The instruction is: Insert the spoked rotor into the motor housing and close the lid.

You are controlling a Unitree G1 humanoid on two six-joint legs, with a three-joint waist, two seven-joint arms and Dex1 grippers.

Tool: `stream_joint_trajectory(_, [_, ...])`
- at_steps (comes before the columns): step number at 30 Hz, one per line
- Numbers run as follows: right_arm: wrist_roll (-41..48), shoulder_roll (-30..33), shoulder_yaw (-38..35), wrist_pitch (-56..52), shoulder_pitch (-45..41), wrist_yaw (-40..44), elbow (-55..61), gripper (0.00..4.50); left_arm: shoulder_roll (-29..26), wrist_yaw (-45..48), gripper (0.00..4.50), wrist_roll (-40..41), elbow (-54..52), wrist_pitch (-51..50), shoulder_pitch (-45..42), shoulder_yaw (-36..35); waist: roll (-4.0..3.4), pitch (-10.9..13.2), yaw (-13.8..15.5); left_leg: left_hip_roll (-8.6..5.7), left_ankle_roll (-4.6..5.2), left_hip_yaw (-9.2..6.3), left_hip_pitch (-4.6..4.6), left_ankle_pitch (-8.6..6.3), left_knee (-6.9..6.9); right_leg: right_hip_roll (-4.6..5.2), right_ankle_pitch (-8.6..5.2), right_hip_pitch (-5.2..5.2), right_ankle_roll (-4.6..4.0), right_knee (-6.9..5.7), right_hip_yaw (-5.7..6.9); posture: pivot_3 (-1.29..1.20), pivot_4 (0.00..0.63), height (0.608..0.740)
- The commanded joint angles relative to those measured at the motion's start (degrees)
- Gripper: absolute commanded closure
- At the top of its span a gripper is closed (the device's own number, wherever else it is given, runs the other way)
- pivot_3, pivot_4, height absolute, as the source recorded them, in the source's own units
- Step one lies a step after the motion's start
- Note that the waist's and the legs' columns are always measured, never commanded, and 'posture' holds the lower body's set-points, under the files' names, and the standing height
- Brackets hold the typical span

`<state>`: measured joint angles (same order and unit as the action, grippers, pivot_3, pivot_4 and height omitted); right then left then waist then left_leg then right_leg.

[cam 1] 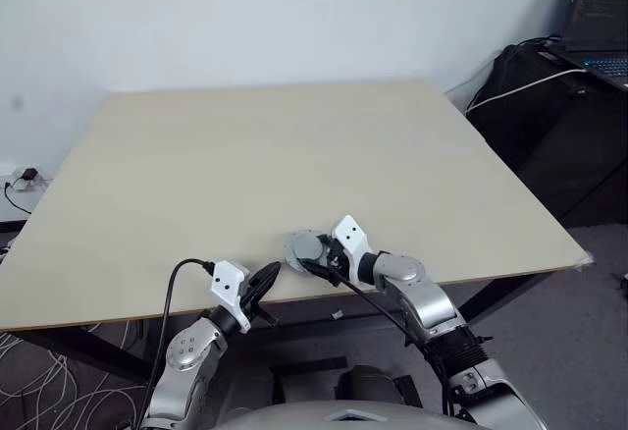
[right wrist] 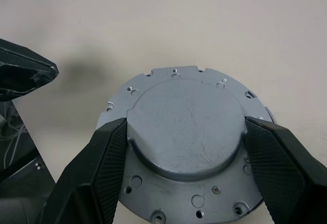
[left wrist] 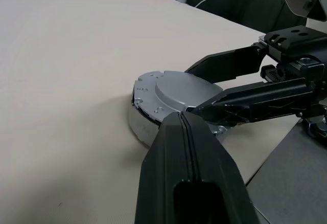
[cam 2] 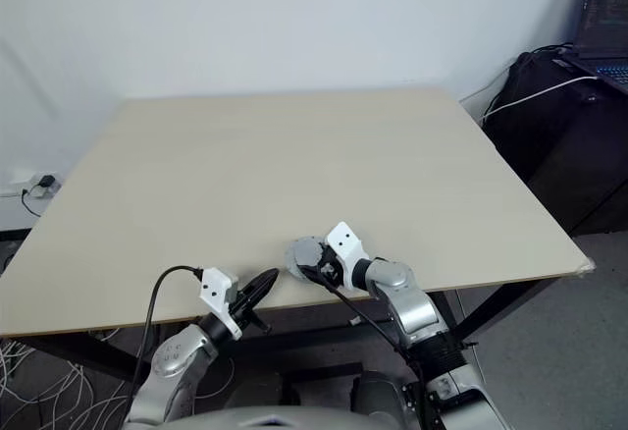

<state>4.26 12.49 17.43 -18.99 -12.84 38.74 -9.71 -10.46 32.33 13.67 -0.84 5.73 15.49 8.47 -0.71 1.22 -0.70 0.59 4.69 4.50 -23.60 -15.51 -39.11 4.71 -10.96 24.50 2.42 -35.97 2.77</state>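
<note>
The lid (right wrist: 184, 127), a silver-grey disc with a raised round centre and a flange of small holes, lies flat on top of the motor housing (left wrist: 138, 126) near the table's front edge. Only the housing's pale side wall shows under the flange. The spoked rotor is hidden. My right gripper (cam 1: 312, 259) is shut on the lid, with one ribbed pad (right wrist: 110, 157) on each side of the raised centre. My left gripper (cam 1: 267, 276) is shut and holds nothing. It hovers just left of the lid at the table's edge, with its tips (left wrist: 180, 117) close to the flange.
The wide beige table (cam 1: 245, 155) stretches away behind the parts. An open laptop (cam 1: 601, 18) sits on black bags at the far right. Cables and a wall socket (cam 1: 27, 177) lie left of the table.
</note>
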Motion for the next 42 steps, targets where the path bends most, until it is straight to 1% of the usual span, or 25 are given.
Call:
stream_joint_trajectory(1, [-0.9,-0.1,1.2,-1.7,-0.9,-0.1,0.9,1.29,0.3,0.4,4.5,0.2,-0.7,1.3,-0.8,-0.2,0.0,0.0,0.0,0.0,0.0,0.0,0.0,0.0,0.0,0.0,0.03,0.0,-0.05,0.0,0.0,0.0,0.0,0.74])
stream_joint_trajectory(8, [-2.3,-0.3,1.4,-4.2,-0.8,-2.0,1.6,1.29,0.3,1.2,4.5,0.3,1.0,3.1,0.0,-0.3,0.0,-0.1,0.0,0.02,-0.01,0.0,0.01,0.0,0.0,0.03,0.03,0.0,-0.05,0.0,-0.01,0.0,0.0,0.74])
stream_joint_trajectory(13, [-3.1,-0.8,1.0,-1.3,-0.4,-4.2,1.0,1.29,0.3,2.1,4.5,0.6,3.4,5.0,0.0,-0.7,0.0,-0.2,0.0,0.02,-0.01,0.0,0.02,0.0,0.0,0.17,-0.03,0.0,0.06,-0.01,0.0,0.0,0.0,0.74])
stream_joint_trajectory(18, [-4.3,-0.3,2.0,-1.3,-0.4,-4.8,0.5,1.29,0.2,3.2,4.5,1.0,6.4,6.9,-0.7,-1.6,-0.01,-0.2,0.0,0.02,-0.01,0.0,0.02,0.0,0.0,0.19,-0.03,0.0,0.06,-0.02,0.0,0.0,0.0,0.74])
stream_joint_trajectory(24, [-5.3,0.0,2.8,-7.2,-1.2,-5.3,0.9,1.29,0.4,4.1,4.5,1.2,8.4,8.1,-1.7,-2.2,-0.02,-0.3,0.0,0.02,-0.01,0.01,0.03,0.0,-0.01,0.21,-0.03,0.0,0.05,-0.02,0.0,0.0,0.0,0.74])
stream_joint_trajectory(32, [-3.8,-0.6,1.7,-11.1,-1.5,-5.1,1.9,1.29,0.6,3.0,4.5,0.9,6.7,7.8,-1.6,-2.8,-0.19,-0.6,0.0,0.02,-0.01,0.0,0.04,0.0,0.0,0.26,-0.03,-0.01,0.06,-0.02,0.01,0.0,0.0,0.74])
stream_joint_trajectory(42, [-5.3,0.6,3.5,-9.2,-1.2,-5.0,2.0,1.29,0.4,1.6,4.5,0.0,5.0,6.9,-2.0,-2.3,-0.24,-0.7,0.0,0.01,-0.01,0.0,0.04,0.0,0.01,0.27,-0.03,-0.01,0.06,-0.02,0.01,0.0,0.0,0.74])
